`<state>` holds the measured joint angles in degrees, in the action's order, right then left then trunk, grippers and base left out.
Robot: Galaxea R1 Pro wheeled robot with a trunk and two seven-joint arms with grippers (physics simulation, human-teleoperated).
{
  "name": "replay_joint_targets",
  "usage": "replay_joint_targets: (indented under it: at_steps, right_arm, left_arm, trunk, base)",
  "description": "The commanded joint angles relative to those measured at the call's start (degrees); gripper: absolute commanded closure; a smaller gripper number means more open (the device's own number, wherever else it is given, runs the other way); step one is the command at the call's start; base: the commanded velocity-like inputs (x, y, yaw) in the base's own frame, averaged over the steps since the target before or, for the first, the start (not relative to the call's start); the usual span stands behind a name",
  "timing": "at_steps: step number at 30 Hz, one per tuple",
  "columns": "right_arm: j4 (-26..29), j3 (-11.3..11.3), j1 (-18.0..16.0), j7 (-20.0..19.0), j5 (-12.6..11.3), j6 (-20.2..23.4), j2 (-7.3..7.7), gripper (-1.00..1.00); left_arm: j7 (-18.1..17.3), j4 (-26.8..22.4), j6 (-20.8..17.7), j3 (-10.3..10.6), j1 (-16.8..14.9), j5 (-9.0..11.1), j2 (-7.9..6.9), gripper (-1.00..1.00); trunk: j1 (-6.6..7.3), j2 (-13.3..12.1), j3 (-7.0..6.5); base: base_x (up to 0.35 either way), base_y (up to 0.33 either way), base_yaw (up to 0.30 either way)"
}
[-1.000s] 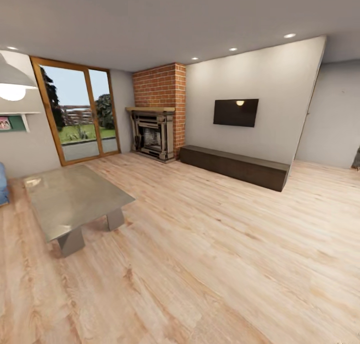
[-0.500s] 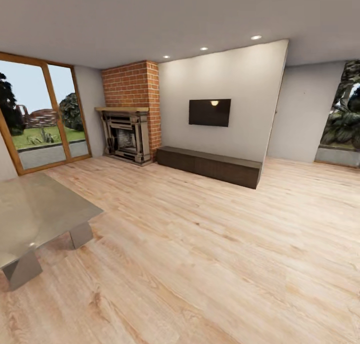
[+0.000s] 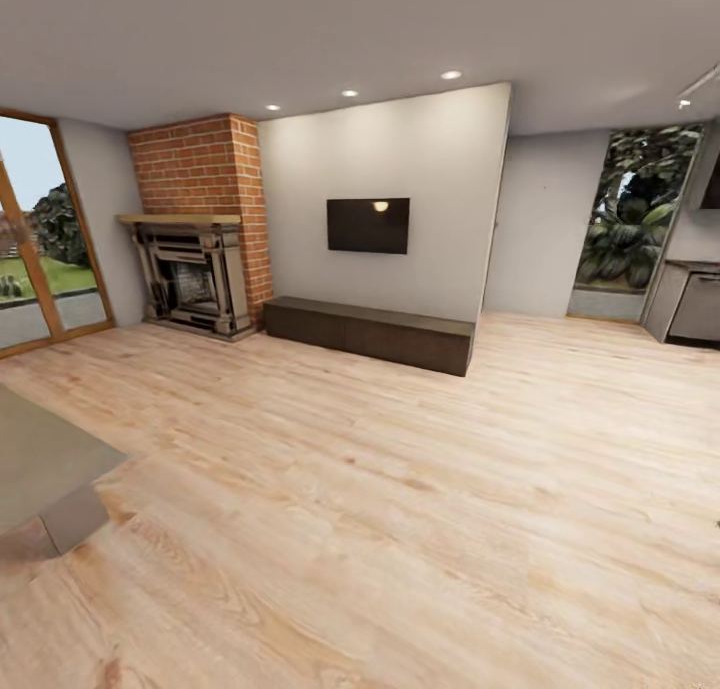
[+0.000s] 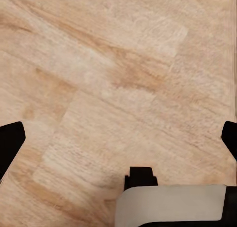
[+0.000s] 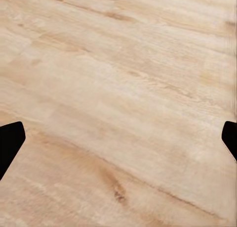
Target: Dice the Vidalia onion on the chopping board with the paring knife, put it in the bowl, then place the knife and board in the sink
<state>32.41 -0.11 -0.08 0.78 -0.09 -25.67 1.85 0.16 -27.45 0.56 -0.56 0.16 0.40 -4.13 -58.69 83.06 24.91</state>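
Observation:
I am in a living room, and the onion, sink, chopping board, paring knife and bowl are out of view. In the left wrist view my left gripper (image 4: 118, 140) hangs open over the bare wooden floor (image 4: 123, 78), its black fingertips (image 4: 10, 143) far apart at the picture's edges. My right gripper (image 5: 118, 138) is open too, with dark fingertips (image 5: 10, 140) wide apart above floorboards and nothing between them.
A brick fireplace (image 3: 190, 269), a wall TV (image 3: 368, 225) and a low dark bench (image 3: 368, 334) stand ahead. A grey table corner (image 3: 45, 469) is at near left. At far right, a grey cabinet with a dark top (image 3: 692, 304) stands beside a window (image 3: 625, 224). A pale robot part (image 4: 173, 204) shows in the left wrist view.
The whole head view has swung to the right: fireplace, TV and table slid leftward in the picture, and the window and grey cabinet came in at the right.

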Motion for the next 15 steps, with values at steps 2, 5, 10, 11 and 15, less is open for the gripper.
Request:
replay_joint_targets:
  at_steps: [2,5,10,11,15]
  right_arm:
    - [0.0,0.0,0.0,0.1,0.0,-0.1,0.00,-1.00]
    - [0.0,0.0,0.0,0.1,0.0,-0.1,0.00,-1.00]
    - [0.0,0.0,0.0,0.1,0.0,-0.1,0.00,-1.00]
    - [0.0,0.0,0.0,0.1,0.0,-0.1,0.00,-1.00]
    - [0.0,0.0,0.0,0.1,0.0,-0.1,0.00,-1.00]
  left_arm:
    - [0.0,-0.1,0.1,-0.1,0.0,0.0,0.00,-1.00]
    - [0.0,-0.1,0.1,-0.1,0.0,0.0,0.00,-1.00]
    - [0.0,-0.1,0.1,-0.1,0.0,0.0,0.00,-1.00]
    - [0.0,-0.1,0.1,-0.1,0.0,0.0,0.00,-1.00]
    - [0.0,-0.1,0.1,-0.1,0.0,0.0,0.00,-1.00]
  trunk:
    - [-0.04,0.0,0.05]
    - [-0.04,0.0,0.05]
    - [-0.04,0.0,0.05]
    - [-0.04,0.0,0.05]
    - [-0.04,0.0,0.05]
  base:
    - [0.317,-0.021,-0.278]
    - [0.317,-0.006,-0.278]
    - [0.317,-0.001,-0.278]
    - [0.317,-0.001,-0.278]
    - [0.317,0.000,-0.278]
